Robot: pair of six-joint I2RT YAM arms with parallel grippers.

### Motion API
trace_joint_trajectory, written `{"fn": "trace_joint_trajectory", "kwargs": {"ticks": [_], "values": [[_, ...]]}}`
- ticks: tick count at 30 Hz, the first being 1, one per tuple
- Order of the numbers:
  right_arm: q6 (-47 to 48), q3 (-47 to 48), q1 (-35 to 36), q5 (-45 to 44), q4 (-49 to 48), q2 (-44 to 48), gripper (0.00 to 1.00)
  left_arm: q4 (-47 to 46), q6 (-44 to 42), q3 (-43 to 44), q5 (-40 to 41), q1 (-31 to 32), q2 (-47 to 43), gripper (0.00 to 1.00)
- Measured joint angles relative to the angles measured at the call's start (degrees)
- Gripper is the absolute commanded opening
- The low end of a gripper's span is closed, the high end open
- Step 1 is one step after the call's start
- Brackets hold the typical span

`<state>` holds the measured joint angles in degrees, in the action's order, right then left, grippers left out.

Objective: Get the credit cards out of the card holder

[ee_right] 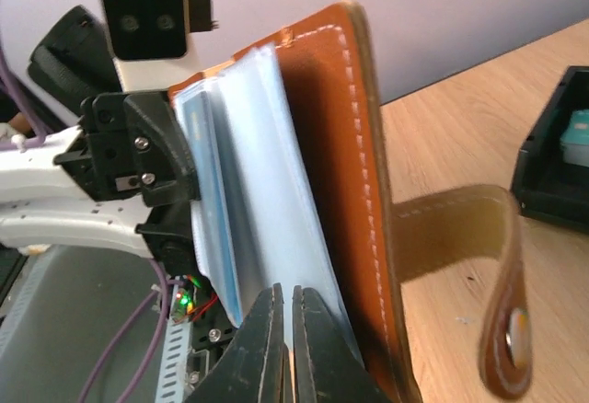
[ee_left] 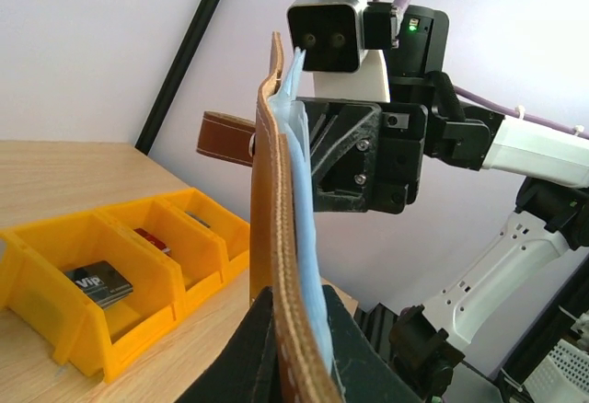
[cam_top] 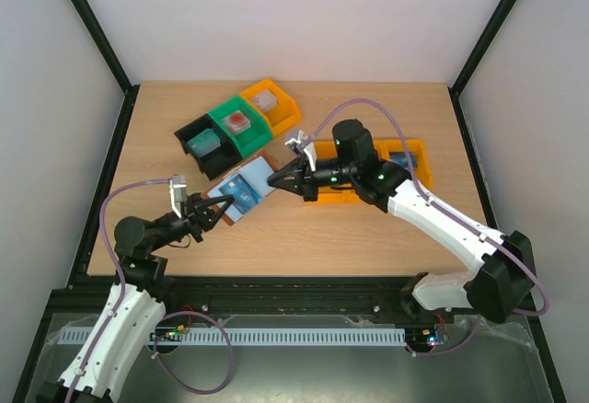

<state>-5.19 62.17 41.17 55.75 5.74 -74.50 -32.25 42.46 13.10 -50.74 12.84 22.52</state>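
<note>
over table (cam_top: pixel 368 228), just nearside of green bin (cam_top: pixel 241 125): card holder (cam_top: pixel 241 191) held open, off the surface. l gripper (cam_top: pixel 218 207) clamped on the edge farthest from green bin, prob as anchor. r gripper (cam_top: pixel 273 180) at the edge nearest it, jaws pinched together at sleeves (ee_right: pixel 258 191); can't tell if a card's caught.

Green bin (cam_top: pixel 259 142) on wooden table (cam_top: pixel 368 233): black bin (cam_top: pixel 188 135) touches its left side, yellow bin (cam_top: pixel 285 102) its right. Orange bin (cam_top: pixel 420 151) sits well right.
</note>
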Motion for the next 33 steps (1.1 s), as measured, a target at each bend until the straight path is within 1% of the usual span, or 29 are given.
{"fn": "trace_joint_trajectory", "kwargs": {"ticks": [2, 3, 6, 8, 9, 11, 13, 16, 19, 21, 24, 25, 26, 28, 33], "values": [[-0.7, 0.0, 0.0, 2.2, 0.0, -0.3, 0.23, 0.0, 0.0, 0.0, 0.0, 0.0, 0.0, 0.02], [-0.9, 0.0, 0.1, 3.5, 0.1, -0.7, 0.26, -0.1, 0.1, 0.0, 0.0, 0.0, 0.0, 0.02], [0.9, 0.3, 0.9, 6.7, 2.0, -2.9, 0.34, -0.3, 0.2, 0.0, 0.0, 0.0, 0.0, 0.02], [1.7, 0.3, 1.9, 7.0, 3.3, -4.1, 0.35, -0.4, 0.2, 0.0, 0.0, 0.0, 0.0, 0.02], [2.2, 0.3, 2.6, 6.9, 3.8, -4.5, 0.34, -0.4, 0.2, 0.0, 0.0, 0.0, 0.0, 0.02], [2.6, 0.4, 3.5, 6.8, 4.2, -4.9, 0.28, -0.5, 0.2, 0.0, 0.0, 0.0, 0.0, 0.02], [2.9, 0.7, 4.1, 6.6, 4.3, -5.2, 0.26, -0.8, 0.2, 0.0, 0.0, 0.0, 0.1, 0.02], [2.8, 1.2, 4.2, 6.4, 4.1, -5.6, 0.21, -1.1, 0.3, 0.0, 0.0, 0.0, 0.1, 0.02], [2.2, 1.2, 4.2, 6.5, 3.2, -5.9, 0.14, -1.3, 0.3, 0.0, -0.1, 0.0, 0.1, 0.02], [1.9, 1.2, 4.2, 6.5, 2.6, -6.0, 0.13, -1.3, 0.4, 0.0, -0.1, 0.0, 0.2, 0.02], [1.3, 1.2, 4.2, 6.5, 1.7, -6.0, 0.15, -1.4, 0.5, 0.0, -0.1, 0.0, 0.2, 0.02], [1.0, 1.2, 4.2, 6.5, 1.2, -6.0, 0.14, -1.4, 0.5, 0.0, -0.1, 0.0, 0.2, 0.02], [0.7, 1.2, 4.2, 6.5, 0.8, -6.0, 0.12, -1.5, 0.5, 0.0, -0.1, 0.0, 0.2, 0.02], [0.1, 1.2, 4.2, 6.5, -0.2, -6.0, 0.03, -1.6, 0.5, 0.0, -0.1, 0.0, 0.2, 0.02], [-0.8, 1.2, 4.2, 6.8, -1.4, -6.0, 0.02, -1.7, 0.5, 0.0, 0.0, -0.1, 0.2, 0.02]]}}
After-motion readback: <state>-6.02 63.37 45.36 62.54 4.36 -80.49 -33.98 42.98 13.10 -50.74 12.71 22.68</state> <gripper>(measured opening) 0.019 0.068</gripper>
